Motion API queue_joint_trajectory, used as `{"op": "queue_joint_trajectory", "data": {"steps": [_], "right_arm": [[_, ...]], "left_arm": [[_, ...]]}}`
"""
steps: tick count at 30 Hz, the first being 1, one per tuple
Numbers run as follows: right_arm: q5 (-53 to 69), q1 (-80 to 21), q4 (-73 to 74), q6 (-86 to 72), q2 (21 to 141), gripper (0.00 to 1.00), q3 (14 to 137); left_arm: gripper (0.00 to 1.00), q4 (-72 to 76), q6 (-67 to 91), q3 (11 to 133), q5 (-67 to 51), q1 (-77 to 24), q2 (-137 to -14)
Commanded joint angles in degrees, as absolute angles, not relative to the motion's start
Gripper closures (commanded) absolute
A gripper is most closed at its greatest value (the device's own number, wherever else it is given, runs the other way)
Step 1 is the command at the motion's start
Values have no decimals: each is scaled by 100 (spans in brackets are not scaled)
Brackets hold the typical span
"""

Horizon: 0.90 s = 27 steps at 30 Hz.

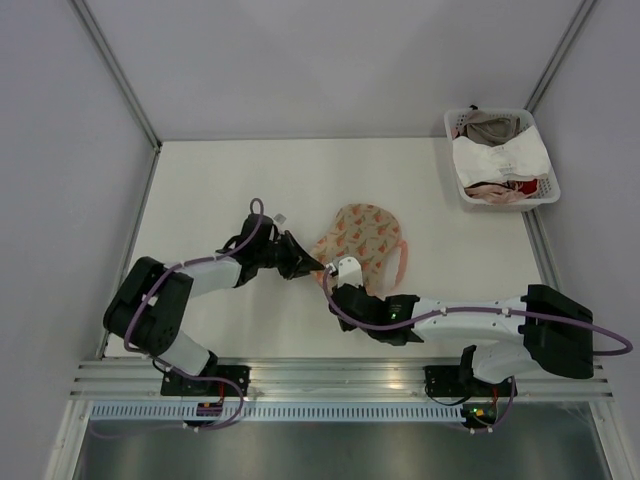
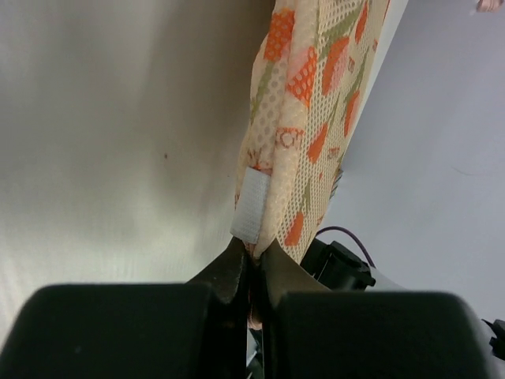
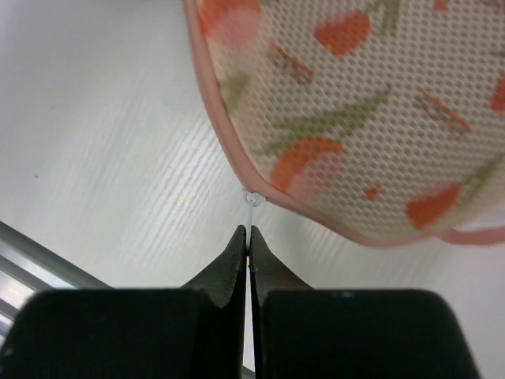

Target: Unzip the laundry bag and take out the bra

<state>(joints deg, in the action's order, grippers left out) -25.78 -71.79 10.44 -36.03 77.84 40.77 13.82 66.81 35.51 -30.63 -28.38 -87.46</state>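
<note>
The laundry bag [image 1: 362, 243] is on the white table [image 1: 220, 190] with its near-left end held up, near the middle and a little toward the arms. Its cream mesh with orange-red and green print faces up. Both grippers meet at the bag's near-left edge, just beside each other.

The left gripper [image 1: 303, 262] comes from the left. In its wrist view the two fingers are pressed together on the rim of the bag [image 2: 316, 103], right under a small white tab [image 2: 252, 205] sewn on that rim. The fabric rises from between the fingertips.

The right gripper [image 1: 336, 272] reaches from the right side. Its jaws are closed to a very thin gap, and between the tips they pinch the small white zip pull [image 3: 250, 207]. This pull hangs from the pink edging [image 3: 225, 130] that runs around the bag [image 3: 379, 118].

Whether the zip is already a little open at this point, I cannot tell, because the edging looks continuous but part of it is blurred.

A white slatted basket [image 1: 505, 202] stands at the far right corner of the table (well apart from the bag), with a white padded garment [image 1: 500, 155] on top of other clothes.
</note>
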Motion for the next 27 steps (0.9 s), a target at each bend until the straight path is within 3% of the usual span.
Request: {"op": "queue_joint_trajectory", "data": {"steps": [1, 9, 12, 19, 22, 23, 24, 25, 27], "right_arm": [[-2329, -7207, 1923, -3857, 8007, 99, 4324], [-3435, -6542, 3146, -4570, 7875, 100, 4623], [-3612, -6119, 3375, -4492, 7919, 99, 4755], [-3508, -5573, 3113, -4000, 8086, 100, 4869], [-3244, -5520, 2788, -3832, 8147, 100, 4817], [-3026, -5528, 2717, -3780, 8174, 100, 4808], [-2945, -5528, 2611, -3736, 8174, 100, 4782], [-2875, -5528, 2515, -3709, 8165, 100, 4781], [-2681, -5528, 2391, -3648, 8156, 100, 4755]], "left_arm": [[98, 1023, 5515, 4182, -3944, -2198, -9052], [96, -1552, 2924, 5466, -4878, -2048, -9431], [92, -2649, 2068, 5861, -4503, -2083, -9483], [86, -3322, 1564, 6485, -4017, -2355, -10070], [59, -3200, 1634, 6846, -3894, -2373, -10300], [35, -3112, 1704, 6986, -3702, -2373, -10344], [27, -3103, 1879, 7100, -3483, -2373, -10397], [1, -3111, 1977, 7276, -3254, -2382, -10424], [0, -3111, 2266, 7365, -2665, -2373, -10319]]}}
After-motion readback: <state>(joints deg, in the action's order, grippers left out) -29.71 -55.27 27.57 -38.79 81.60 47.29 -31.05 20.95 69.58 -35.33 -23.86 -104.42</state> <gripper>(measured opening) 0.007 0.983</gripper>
